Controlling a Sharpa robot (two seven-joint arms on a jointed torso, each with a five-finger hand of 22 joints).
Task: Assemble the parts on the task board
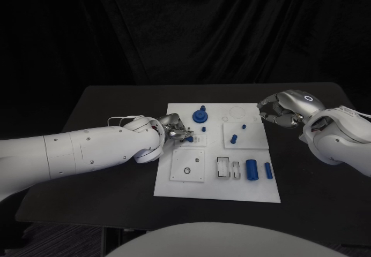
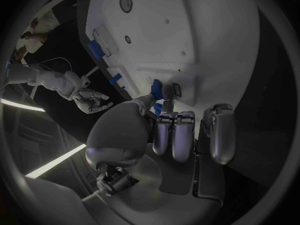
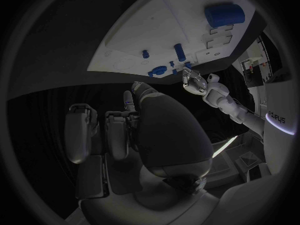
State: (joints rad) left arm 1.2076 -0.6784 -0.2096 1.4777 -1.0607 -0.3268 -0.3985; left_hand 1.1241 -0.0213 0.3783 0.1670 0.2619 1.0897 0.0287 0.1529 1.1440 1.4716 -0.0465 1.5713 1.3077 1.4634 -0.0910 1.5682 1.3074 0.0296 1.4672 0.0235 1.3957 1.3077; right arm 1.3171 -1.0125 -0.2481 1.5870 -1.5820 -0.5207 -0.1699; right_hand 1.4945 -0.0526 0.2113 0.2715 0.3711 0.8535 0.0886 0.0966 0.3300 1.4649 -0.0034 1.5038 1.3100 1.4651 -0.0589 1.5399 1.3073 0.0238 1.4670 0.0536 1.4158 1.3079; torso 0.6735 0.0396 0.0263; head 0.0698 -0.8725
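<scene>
Flat matte black rectangular table (image 1: 108, 101), reaching past the white plate on every side; behind it, dark folded cloth curtain (image 1: 185, 37).

Your left arm (image 1: 77, 152) reaches in across the bench to the left edge of the task board (image 1: 174, 182). Your left hand (image 1: 174, 128) sits low over that edge with its fingers curled, and the fingertips (image 2: 164, 117) pinch a small blue part (image 2: 155, 90). Your right arm (image 1: 344, 142) is bent at the far right. Your right hand (image 1: 280, 111) hovers just off the board's top right corner, fingers curled inward and holding nothing.
</scene>
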